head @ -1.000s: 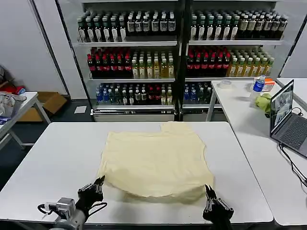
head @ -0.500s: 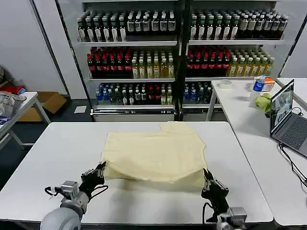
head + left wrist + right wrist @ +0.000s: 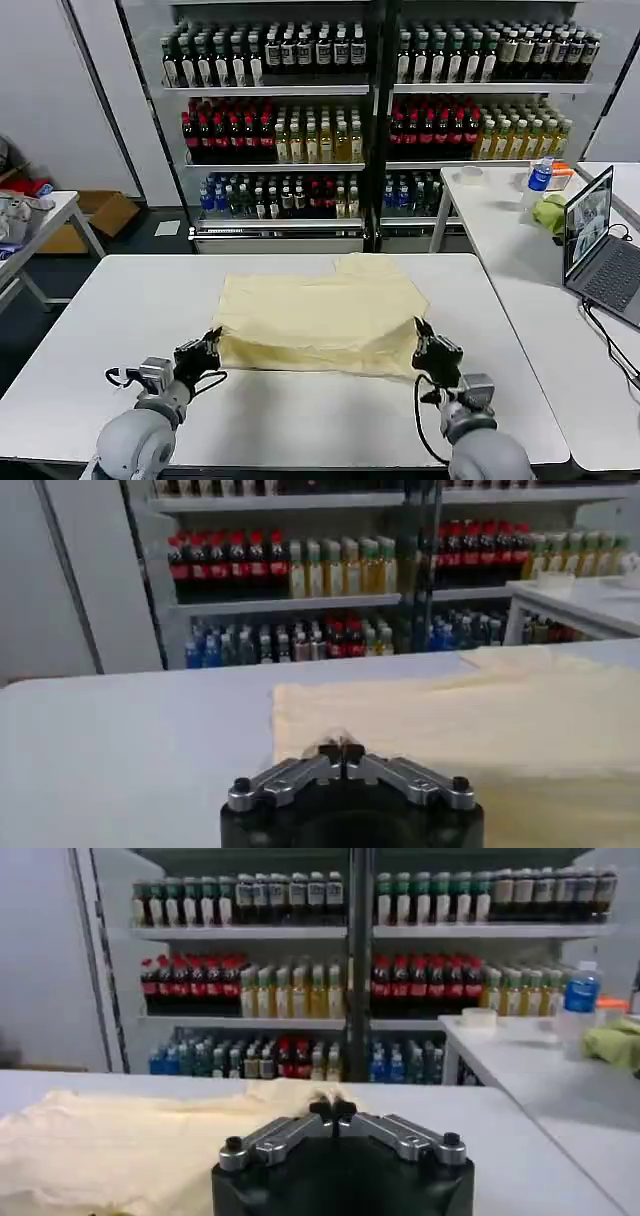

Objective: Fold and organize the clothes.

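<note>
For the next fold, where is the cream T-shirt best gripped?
Probably at the two near corners of the T-shirt, coming in low from the robot's side. Its folded near edge lies raised along the table, where the left end effector and right end effector sit.

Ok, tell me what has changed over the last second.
Both tools, left and right, shut on the T-shirt, carried its near hem away from the robot, folding it over the shirt. The far edge stayed where it was on the white table; the laptop did not move.
</note>
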Robot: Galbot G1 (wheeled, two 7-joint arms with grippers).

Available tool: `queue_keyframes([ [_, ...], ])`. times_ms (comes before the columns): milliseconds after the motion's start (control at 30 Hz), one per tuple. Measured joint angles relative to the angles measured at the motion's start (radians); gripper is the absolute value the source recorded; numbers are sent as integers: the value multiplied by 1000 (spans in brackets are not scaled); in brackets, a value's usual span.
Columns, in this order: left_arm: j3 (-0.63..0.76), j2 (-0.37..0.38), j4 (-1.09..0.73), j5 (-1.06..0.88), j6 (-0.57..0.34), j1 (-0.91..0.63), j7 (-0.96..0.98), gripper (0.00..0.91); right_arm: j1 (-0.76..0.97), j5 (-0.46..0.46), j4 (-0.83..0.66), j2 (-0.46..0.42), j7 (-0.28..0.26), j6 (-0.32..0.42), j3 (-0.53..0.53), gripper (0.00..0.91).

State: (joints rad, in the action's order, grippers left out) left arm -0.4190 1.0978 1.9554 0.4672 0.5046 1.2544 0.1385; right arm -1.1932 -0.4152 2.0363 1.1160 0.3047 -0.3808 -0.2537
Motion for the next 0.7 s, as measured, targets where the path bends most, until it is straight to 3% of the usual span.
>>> queue_keyframes([
  [233,20,9,-33,-13,5,-31,1,30,88,13,-88,2,-8,0,43,0],
  [333,25,11,-43,-19,8,-37,2,121,114,22,-119,7,-9,0,58,0],
  [367,26,12,-46,-20,9,-38,2,191,121,25,-128,9,-9,-1,63,0],
  [400,26,12,-47,-22,10,-38,3,343,130,29,-138,12,-10,-1,68,71],
  [467,26,13,-49,-23,12,-38,3,504,142,36,-156,17,-12,-6,76,272],
  [500,26,13,-50,-24,13,-38,3,786,147,40,-166,20,-14,-7,80,736],
  [533,26,13,-50,-25,14,-37,3,907,150,42,-173,22,-16,-9,83,907],
  [700,21,15,-52,-27,19,-31,4,907,157,59,-198,34,-17,-11,89,907],
])
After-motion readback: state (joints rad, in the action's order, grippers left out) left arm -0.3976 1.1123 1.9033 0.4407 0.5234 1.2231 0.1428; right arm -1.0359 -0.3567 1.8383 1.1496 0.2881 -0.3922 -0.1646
